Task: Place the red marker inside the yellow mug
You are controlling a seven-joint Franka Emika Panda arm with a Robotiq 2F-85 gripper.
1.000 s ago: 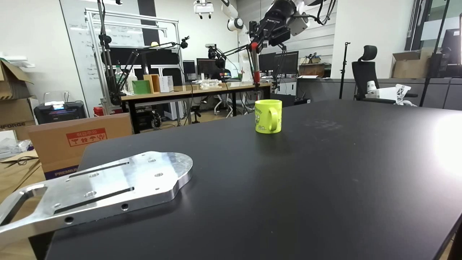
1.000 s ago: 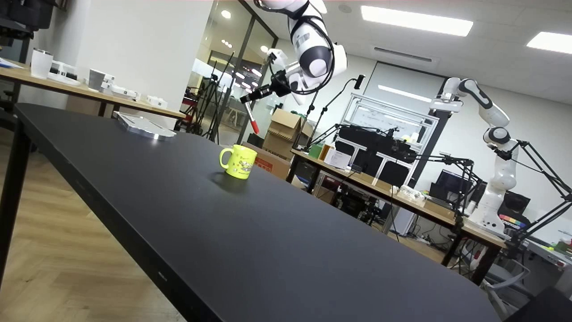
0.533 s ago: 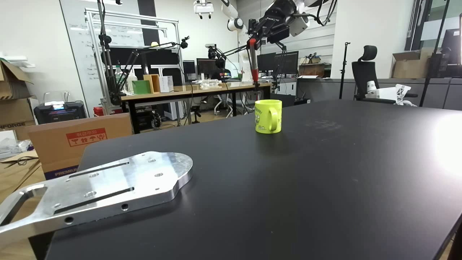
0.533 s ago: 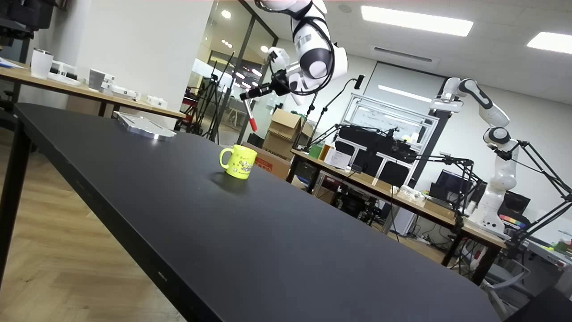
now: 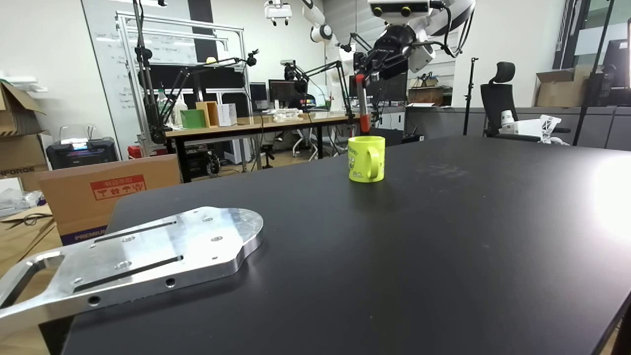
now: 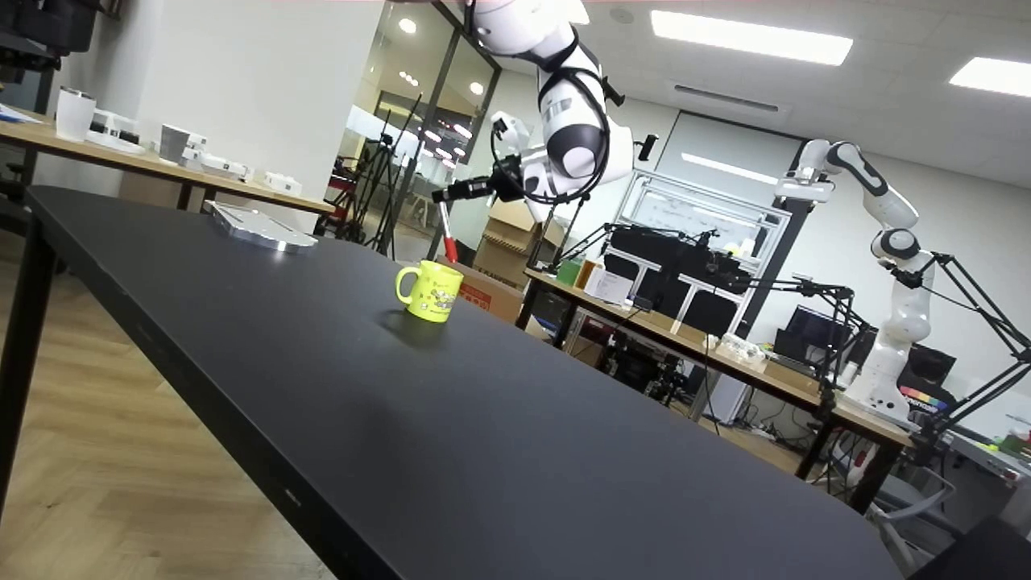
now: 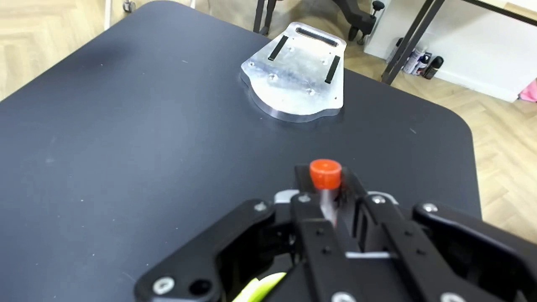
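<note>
Marker (image 5: 363,104) held above mug (image 5: 360,160); table edge (image 5: 320,161) nearby

The gripper (image 5: 365,70) holds the red marker (image 5: 363,103) nearly upright, its lower end near the yellow mug (image 5: 361,160).

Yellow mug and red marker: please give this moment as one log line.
hand: closed on red marker | yellow mug: upright | placement: marker not yet inside

marker (image 5: 363,105): red, white | mug (image 6: 435,292): yellow-green, dark print | table (image 5: 394,256): black
</note>
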